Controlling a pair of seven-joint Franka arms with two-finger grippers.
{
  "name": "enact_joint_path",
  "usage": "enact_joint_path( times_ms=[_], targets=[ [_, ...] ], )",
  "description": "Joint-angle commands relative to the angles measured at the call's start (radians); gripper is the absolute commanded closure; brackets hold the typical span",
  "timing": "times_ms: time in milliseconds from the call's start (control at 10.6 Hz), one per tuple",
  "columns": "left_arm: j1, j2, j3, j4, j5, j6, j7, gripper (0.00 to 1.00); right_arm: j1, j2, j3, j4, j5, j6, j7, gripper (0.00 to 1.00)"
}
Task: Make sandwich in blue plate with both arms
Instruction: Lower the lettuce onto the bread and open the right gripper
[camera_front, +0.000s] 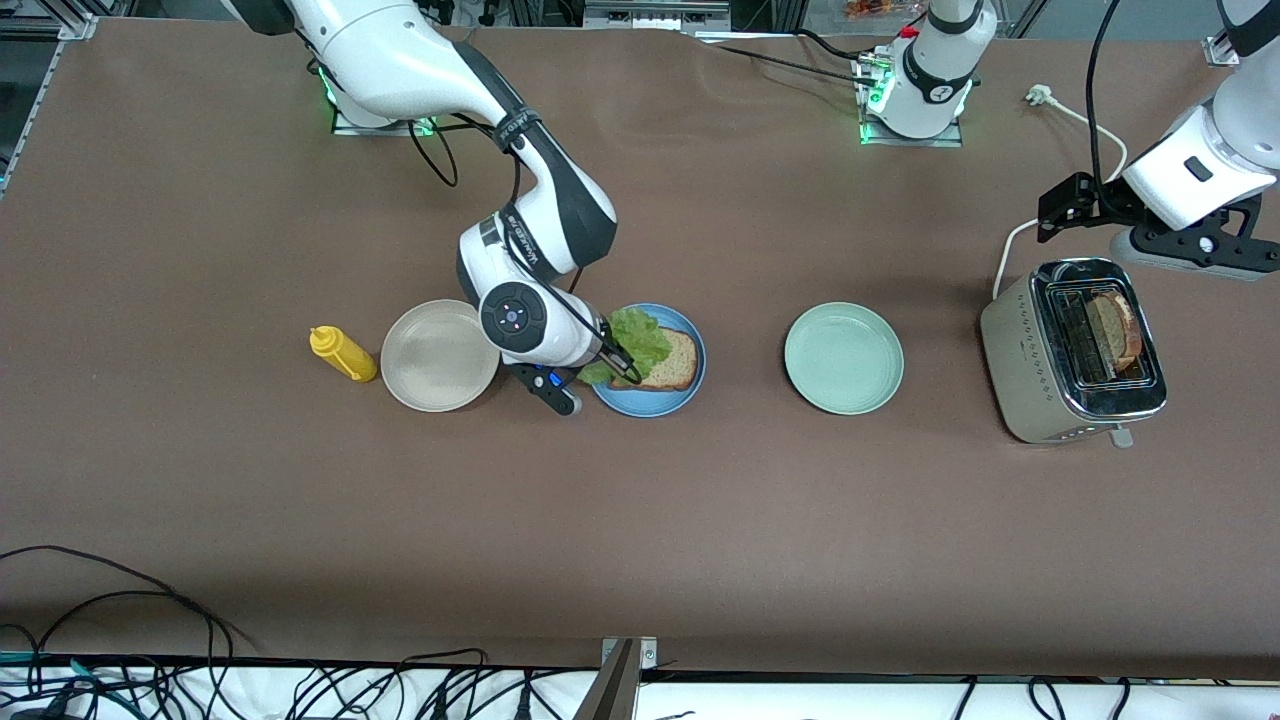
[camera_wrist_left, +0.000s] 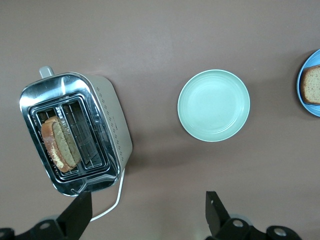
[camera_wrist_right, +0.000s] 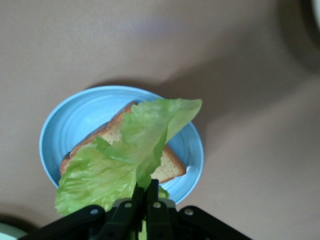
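**Lettuce held over bread on the blue plate**

Seen from a high camera facing two white jointed robot arms across a brown table. Landmark for everything below: the round mid-blue plate with a raised rim (camera_front: 650, 400), lying near the middle of the table.

On the blue plate: one square slice of brown toasted bread (camera_front: 672, 362), lying flat. Over that slice: a ruffled green lettuce leaf (camera_front: 632, 342), hanging partly draped above the bread and the plate's rim.

Right arm's black two-finger gripper (camera_wrist_right: 146, 196): over the blue plate, at its edge toward the right arm's end of the table, fingers pressed together and pinching the lettuce leaf by one edge.

Just beside the blue plate, toward the right arm's end of the table: a round beige plate (camera_front: 440, 356), bare, partly covered in the front view by the right arm's wrist. Next past the beige plate: a small yellow squeeze bottle (camera_front: 343, 354), lying tilted on the table.

Near the blue plate, toward the left arm's end of the table: a round pale green plate (camera_front: 844, 358), bare. Well apart from the blue plate, past the green plate: a silver two-slot toaster (camera_front: 1035, 365) with a white cord, holding a second slice of toasted bread (camera_front: 1115, 328) upright in one slot.

Left arm's black two-finger gripper (camera_wrist_left: 147, 212): far from the blue plate, hovering above the table just beside the toaster, fingers spread wide, holding nothing.
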Motion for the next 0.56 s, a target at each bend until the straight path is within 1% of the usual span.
enact_joint_path(
  times_ms=[0, 94, 188, 282, 376, 470],
  targets=[
    [0.015, -0.015, -0.014, -0.001, -0.010, -0.001, 0.010, 0.00, 0.029, 0.030, -0.009, 0.017, 0.021, 0.050, 0.024, 1.00],
    [0.015, -0.015, -0.014, -0.001, -0.010, -0.002, 0.010, 0.00, 0.041, 0.040, -0.009, 0.017, 0.021, 0.069, 0.046, 1.00],
    [0.016, -0.015, -0.014, -0.001, -0.010, -0.002, 0.010, 0.00, 0.050, 0.043, -0.009, 0.017, 0.021, 0.072, 0.058, 0.94],
    [0.016, -0.015, -0.014, -0.001, -0.010, -0.004, 0.010, 0.00, 0.052, 0.043, -0.011, 0.017, 0.019, 0.070, 0.060, 0.39],
    [0.018, -0.015, -0.023, -0.001, -0.010, -0.004, 0.010, 0.00, 0.052, 0.042, -0.013, 0.017, 0.007, 0.067, 0.058, 0.00],
    [0.039, -0.015, -0.045, -0.001, -0.010, -0.004, 0.009, 0.00, 0.052, 0.037, -0.013, 0.017, 0.007, 0.057, 0.057, 0.00]
  ],
)
